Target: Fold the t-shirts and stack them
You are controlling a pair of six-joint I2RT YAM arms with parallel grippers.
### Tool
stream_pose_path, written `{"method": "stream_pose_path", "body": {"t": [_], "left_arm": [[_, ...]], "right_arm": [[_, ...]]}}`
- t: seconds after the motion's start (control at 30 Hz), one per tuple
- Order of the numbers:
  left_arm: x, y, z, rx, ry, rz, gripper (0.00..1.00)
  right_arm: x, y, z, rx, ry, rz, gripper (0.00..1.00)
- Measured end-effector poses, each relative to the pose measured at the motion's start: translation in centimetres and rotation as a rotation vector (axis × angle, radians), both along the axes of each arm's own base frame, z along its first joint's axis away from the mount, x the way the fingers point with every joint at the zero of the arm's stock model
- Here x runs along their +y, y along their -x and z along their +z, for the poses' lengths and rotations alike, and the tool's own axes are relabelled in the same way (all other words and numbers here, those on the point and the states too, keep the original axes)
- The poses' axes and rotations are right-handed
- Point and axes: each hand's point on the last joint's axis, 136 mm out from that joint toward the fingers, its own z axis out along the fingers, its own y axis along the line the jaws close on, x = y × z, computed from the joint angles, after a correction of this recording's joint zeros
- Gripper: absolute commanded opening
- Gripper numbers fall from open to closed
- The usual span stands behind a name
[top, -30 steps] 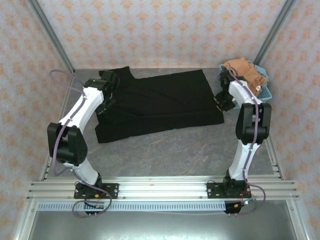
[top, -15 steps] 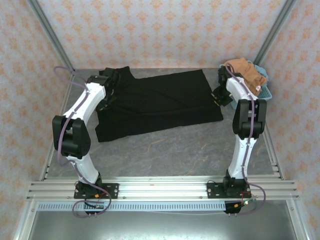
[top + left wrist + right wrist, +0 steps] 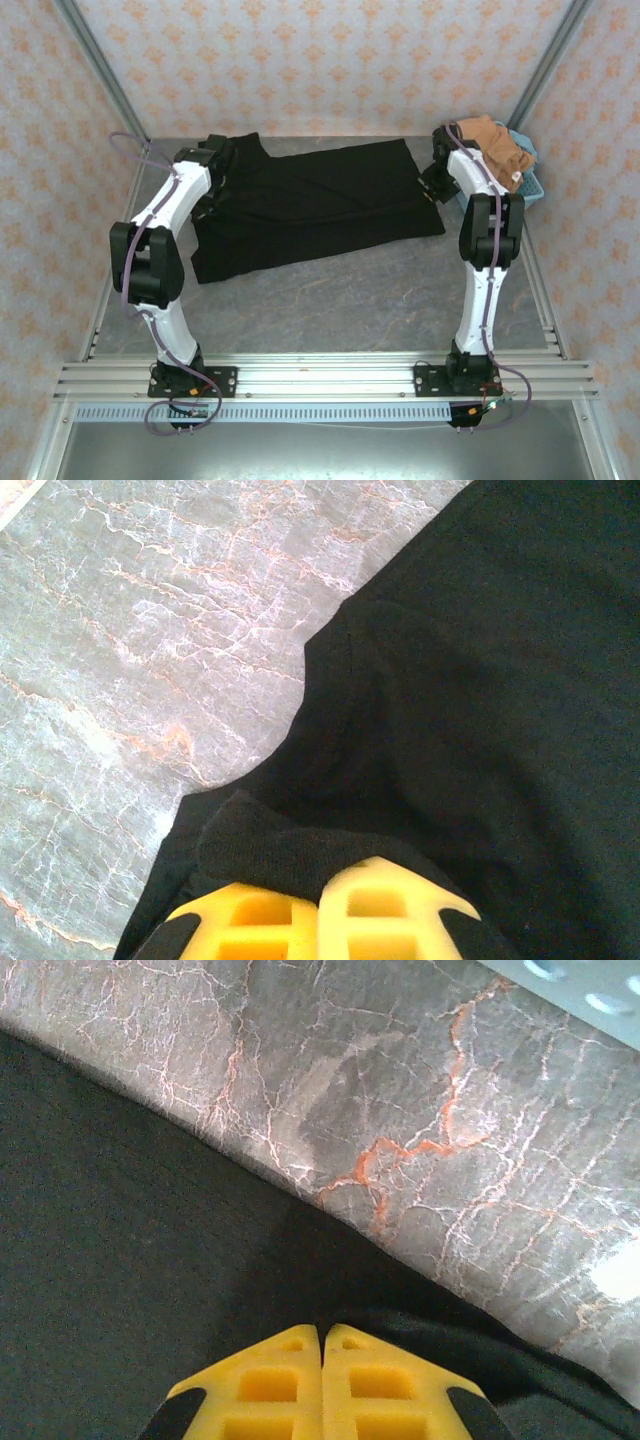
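nearby, orange-brown t-shirt (image 3: 490, 143) heaped in blue basket (image 3: 532, 186), black t-shirt (image 3: 320, 205) spread flat

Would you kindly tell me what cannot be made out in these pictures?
Top view: the underside of the black t-shirt is hidden against the table.
Top view: the basket is largely covered by the orange t-shirt and the right arm.
Wrist views: the left gripper and right gripper are cut off by the bottom edge.
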Motion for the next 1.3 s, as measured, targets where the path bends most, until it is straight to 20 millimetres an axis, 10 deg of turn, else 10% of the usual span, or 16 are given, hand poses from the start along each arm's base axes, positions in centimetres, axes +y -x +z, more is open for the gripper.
{"method": "stream_pose_path", "body": {"t": [0.1, 0.17, 0.23, 0.4, 0.57, 0.87, 1.3], "left_arm": [[0.0, -1.2, -0.5, 0.006, 0.006, -0.021, 0.12], [0.0, -2.0, -1.0, 0.016, 0.015, -0.041, 0.61], [0.0, -2.5, -1.3, 0.022, 0.017, -0.053, 0.74], [0.3, -2.0, 0.3, 0.001, 0.019, -0.055, 0.76], [0.7, 4.5, 1.4, -0.012, 0.106, -0.005, 0.7], [-2.6, 17.0, -8.1, 0.195, 0.399, 0.174, 0.7], [-1.4, 15.4, -10.3, 0.131, 0.401, 0.249, 0.56]], "right_arm": [[0.0, -0.8, -0.1, -0.001, 0.0, 0.008, 0.29], [0.1, -1.4, 0.0, -0.012, 0.003, 0.023, 0.44], [0.1, -1.7, 0.5, -0.021, 0.008, 0.039, 0.54], [0.0, -1.5, 2.1, -0.045, 0.02, 0.061, 0.62], [-0.1, 3.6, 4.6, -0.045, 0.024, 0.067, 0.62], [0.5, 13.1, 2.0, -0.009, -0.025, 0.088, 0.65], [0.3, 12.3, -1.6, -0.013, -0.045, 0.114, 0.64]]}}
